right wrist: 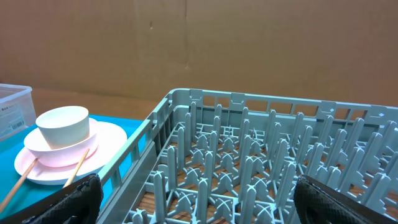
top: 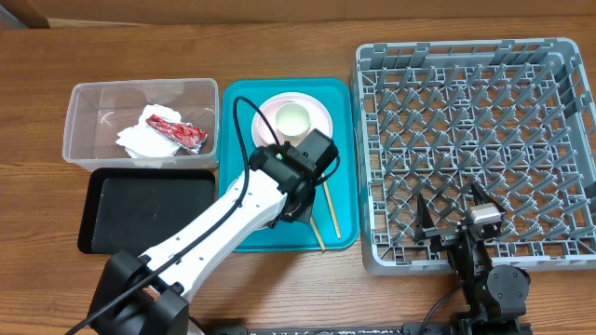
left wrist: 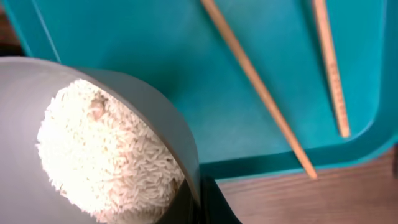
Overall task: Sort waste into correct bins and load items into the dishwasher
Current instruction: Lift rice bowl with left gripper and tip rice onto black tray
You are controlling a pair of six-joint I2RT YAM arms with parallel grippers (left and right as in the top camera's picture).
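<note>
My left gripper (left wrist: 200, 203) is shut on the rim of a pale bowl (left wrist: 155, 109) that holds a heap of white rice (left wrist: 102, 149), above the teal tray's (left wrist: 161, 56) near corner. Beside it two wooden chopsticks (left wrist: 258, 87) lie on the tray. From overhead the left gripper (top: 296, 205) covers the bowl. Further back on the tray a small white cup (top: 291, 118) stands on the stacked plates (top: 322, 124). In the clear tub (top: 84, 140) lie the red wrapper (top: 175, 131) and the white tissue (top: 140, 141). My right gripper (top: 456, 220) hangs open and empty over the grey dish rack's (top: 559, 84) front edge.
The black tray (top: 140, 209) lies in front of the clear tub, left of the teal tray (top: 343, 223). The rack's upright pegs (right wrist: 249, 162) stand between my right fingers (right wrist: 81, 199). Bare wooden table (top: 37, 205) runs along the left and front.
</note>
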